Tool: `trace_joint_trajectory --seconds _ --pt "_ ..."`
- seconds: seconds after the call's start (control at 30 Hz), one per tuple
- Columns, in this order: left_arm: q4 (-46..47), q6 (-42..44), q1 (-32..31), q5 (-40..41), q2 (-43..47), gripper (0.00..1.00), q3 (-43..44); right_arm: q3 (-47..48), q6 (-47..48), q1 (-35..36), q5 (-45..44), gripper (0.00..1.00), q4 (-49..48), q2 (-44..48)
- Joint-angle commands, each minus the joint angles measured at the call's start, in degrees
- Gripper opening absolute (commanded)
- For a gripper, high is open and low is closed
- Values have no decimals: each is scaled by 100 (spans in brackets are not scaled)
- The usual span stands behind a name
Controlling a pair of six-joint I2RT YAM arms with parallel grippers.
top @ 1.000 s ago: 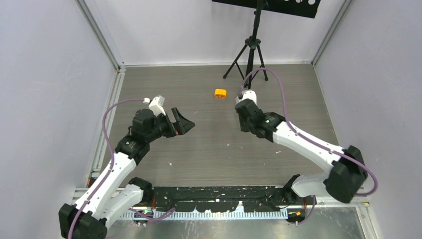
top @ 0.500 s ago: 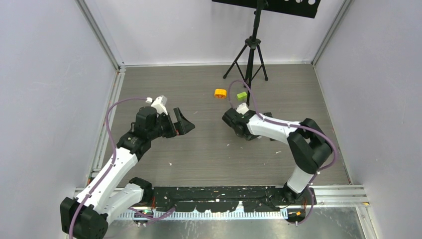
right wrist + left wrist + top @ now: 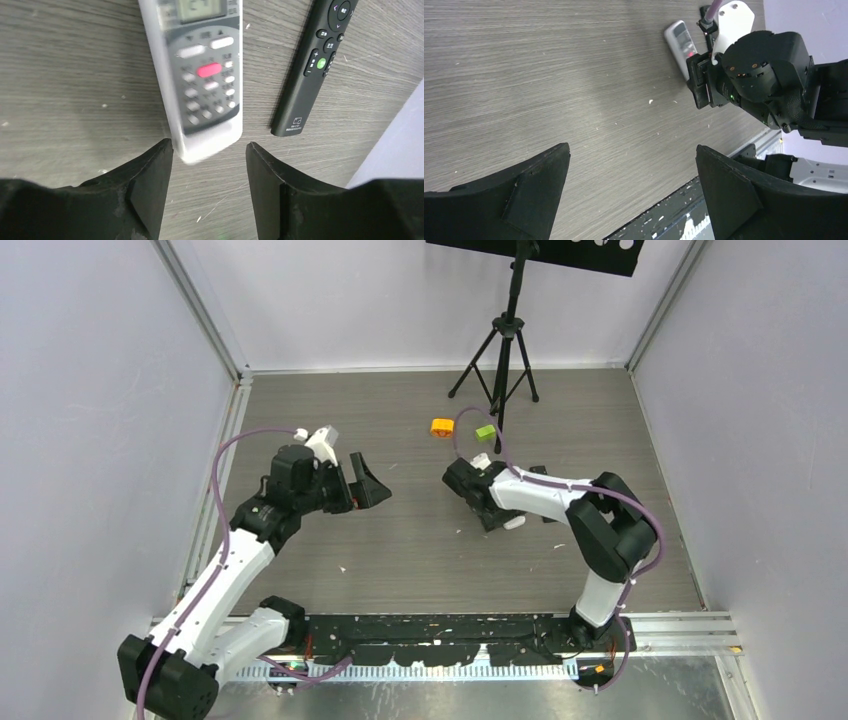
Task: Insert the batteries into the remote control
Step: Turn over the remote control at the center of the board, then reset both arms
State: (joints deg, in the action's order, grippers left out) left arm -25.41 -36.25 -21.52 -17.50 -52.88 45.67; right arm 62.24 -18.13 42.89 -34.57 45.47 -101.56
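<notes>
White remote [image 3: 202, 75] — lettering apparently blurred

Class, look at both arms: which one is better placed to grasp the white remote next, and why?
Right. The right pincer, open, straddles the near end of the white remote; the left pincer, also open, hovers over the table, well away from it.
</notes>
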Motion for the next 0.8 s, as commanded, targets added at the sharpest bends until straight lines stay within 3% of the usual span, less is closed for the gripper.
trace_joint_trajectory --seconds 0.0,0.13,0.23,0.33,0.5,0.63,0.77 --pt "-437 364 16 -452 -74 100 574 243 2 8 488 62 26 744" --pt "-1233 578 16 61 -150 100 1078 273 -211 8 890 65 94 1612" --pt "-1846 597 16 637 27 100 1382 343 -712 8 651 65 219 2531" --pt "-2290 669 13 1229 358 100 1702 284 -1048 8 -42 65 229 3870" --pt "-2826 1110 16 1962 1030 100 2196 407 -807 17 -930 72 488 5783" --pt "-3309 1451 16 2321 1240 100 2669 880 -679 17 -1584 82 1005 6673" --pt "-3610 1642 16 2484 1342 100 3018 1473 -582 13 -2189 85 1529 7103"
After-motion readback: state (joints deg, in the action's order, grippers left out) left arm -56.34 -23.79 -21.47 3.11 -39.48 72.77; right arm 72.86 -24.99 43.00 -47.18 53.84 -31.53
